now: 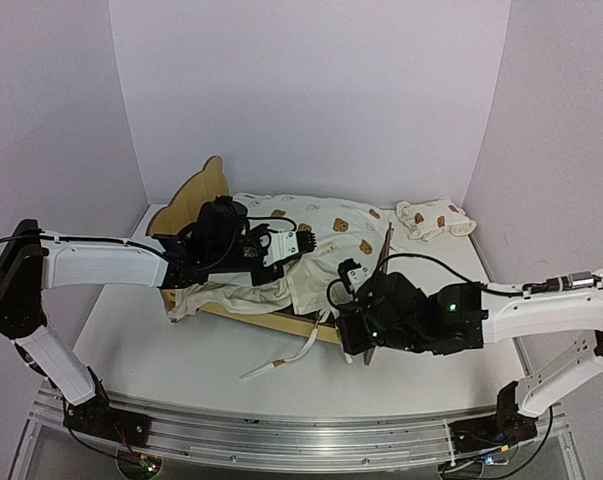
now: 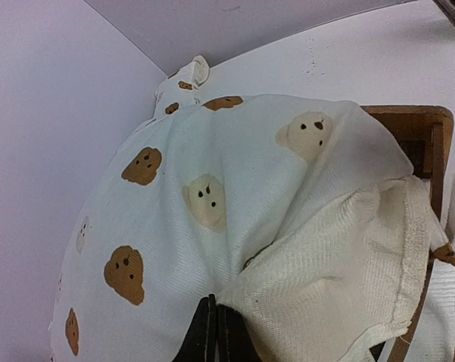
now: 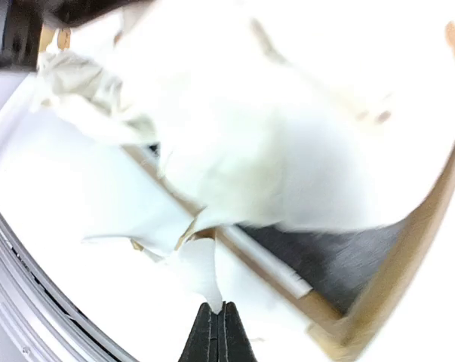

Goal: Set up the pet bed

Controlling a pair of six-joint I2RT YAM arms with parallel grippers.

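Note:
The pet bed's plywood frame (image 1: 213, 182) stands mid-table with its bear-ear headboard at the far left. The cream bear-print cushion (image 1: 326, 235) lies crumpled over it. My left gripper (image 1: 284, 250) is shut, pinching a fold of that cushion (image 2: 212, 204) between its fingertips (image 2: 204, 324). My right gripper (image 1: 345, 335) hovers at the frame's near side, shut on the end of a white tie strip (image 3: 201, 264) that hangs from the cushion. Behind the strip, the dark grey base (image 3: 340, 256) and a wooden corner (image 3: 393, 279) show in the blurred right wrist view.
A small matching bear-print pillow (image 1: 436, 218) lies at the far right by the back wall, also visible as the pillow (image 2: 180, 84) in the left wrist view. A loose white strip (image 1: 276, 365) trails onto the table in front of the bed. White walls enclose the table.

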